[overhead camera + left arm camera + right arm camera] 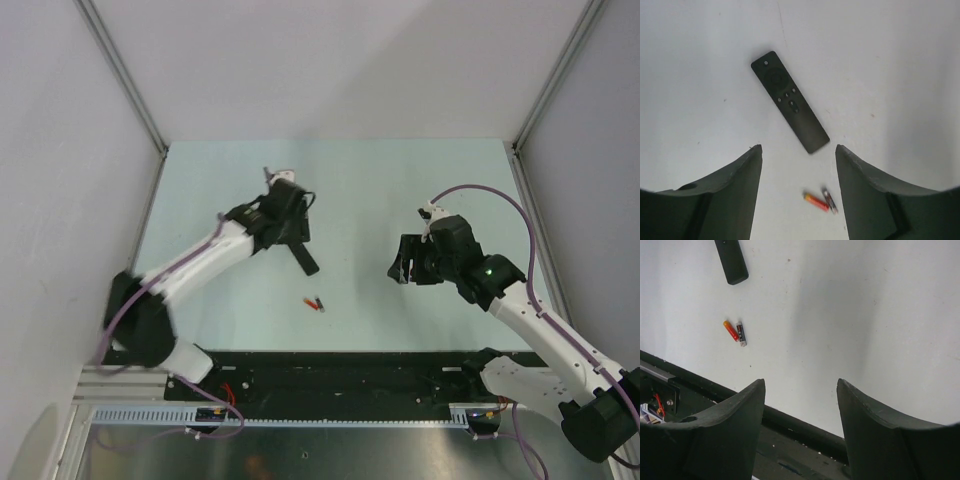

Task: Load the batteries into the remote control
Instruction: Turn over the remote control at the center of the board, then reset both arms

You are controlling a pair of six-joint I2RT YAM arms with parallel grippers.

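The remote control [790, 101], a slim black bar, lies button side up on the pale table; it also shows in the top view [306, 259] and at the upper left of the right wrist view [731, 262]. Two batteries lie touching just beyond its near end: a red-orange one [816, 201] and a dark one [829, 200]. They also show in the top view [315, 302] and the right wrist view [735, 332]. My left gripper [798, 147] hovers open and empty above them. My right gripper [800, 381] is open and empty, off to their right [408, 262].
A black rail [330, 375] with cables runs along the table's near edge, and shows below my right fingers [790, 425]. White walls with metal posts [125, 75] close in the pale green table [400, 190] on the left, back and right.
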